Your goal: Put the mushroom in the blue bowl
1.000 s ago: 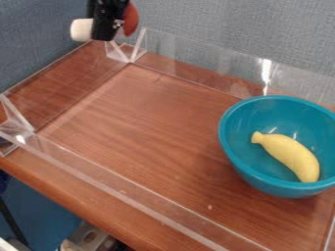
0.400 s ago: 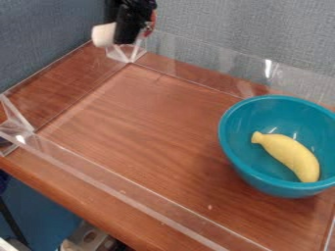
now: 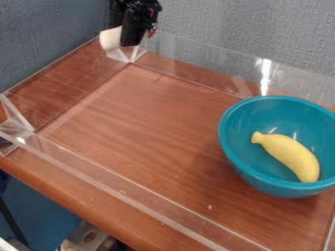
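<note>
Camera view shows my wooden surface (image 3: 124, 127) spreading out below and in front of the hand, fenced by a low clear acrylic wall (image 3: 197, 54). Well away from the hand, toward the lower right, the blue bowl (image 3: 242, 137) sits on that surface with a yellow banana (image 3: 288, 157) lying inside it. The hand (image 3: 135, 22) hangs above the wall's far-left corner, clenched on the mushroom (image 3: 113, 37); the pale stem shows, sticking out to its left, with a sliver of the cap at its right. Since a second ago I've seen the hand slide right and sink a little, and the red-brown cap is now mostly hidden. I judge the carry has just begun, with the whole crossing remaining. Nothing blocks the way, though the banana takes up part of the bowl's floor.
</note>
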{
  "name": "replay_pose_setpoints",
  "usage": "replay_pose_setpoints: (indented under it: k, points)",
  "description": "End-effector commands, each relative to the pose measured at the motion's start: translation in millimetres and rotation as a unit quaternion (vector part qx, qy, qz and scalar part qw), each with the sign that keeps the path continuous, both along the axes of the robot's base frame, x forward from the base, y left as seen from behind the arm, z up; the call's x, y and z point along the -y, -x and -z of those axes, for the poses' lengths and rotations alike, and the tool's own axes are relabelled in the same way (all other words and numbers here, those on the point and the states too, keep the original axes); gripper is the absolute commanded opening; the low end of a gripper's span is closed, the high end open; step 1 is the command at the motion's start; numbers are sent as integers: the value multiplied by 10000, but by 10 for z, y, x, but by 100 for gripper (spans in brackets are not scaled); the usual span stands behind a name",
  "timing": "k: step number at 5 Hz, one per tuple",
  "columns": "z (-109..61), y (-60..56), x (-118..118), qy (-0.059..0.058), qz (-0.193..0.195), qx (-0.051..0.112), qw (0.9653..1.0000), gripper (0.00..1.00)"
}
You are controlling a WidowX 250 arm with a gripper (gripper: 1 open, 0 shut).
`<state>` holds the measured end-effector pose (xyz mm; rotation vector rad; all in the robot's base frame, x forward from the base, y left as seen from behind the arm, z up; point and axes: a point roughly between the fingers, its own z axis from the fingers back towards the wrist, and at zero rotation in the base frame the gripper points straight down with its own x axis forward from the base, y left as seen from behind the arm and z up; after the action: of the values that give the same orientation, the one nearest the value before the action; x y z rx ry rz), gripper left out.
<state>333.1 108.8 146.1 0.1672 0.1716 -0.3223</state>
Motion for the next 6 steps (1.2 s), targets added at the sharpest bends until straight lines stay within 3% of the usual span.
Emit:
replay_pose_setpoints:
  k: [1, 2, 4, 6]
  points:
    - [-97, -113, -113, -4, -3, 375, 9993, 0]
    - [-37, -187, -191, 74, 99, 441, 9990, 0]
    - [-95, -342, -58, 217, 322, 569, 9976, 0]
    - [-45, -246, 68, 369, 409, 720, 9959, 0]
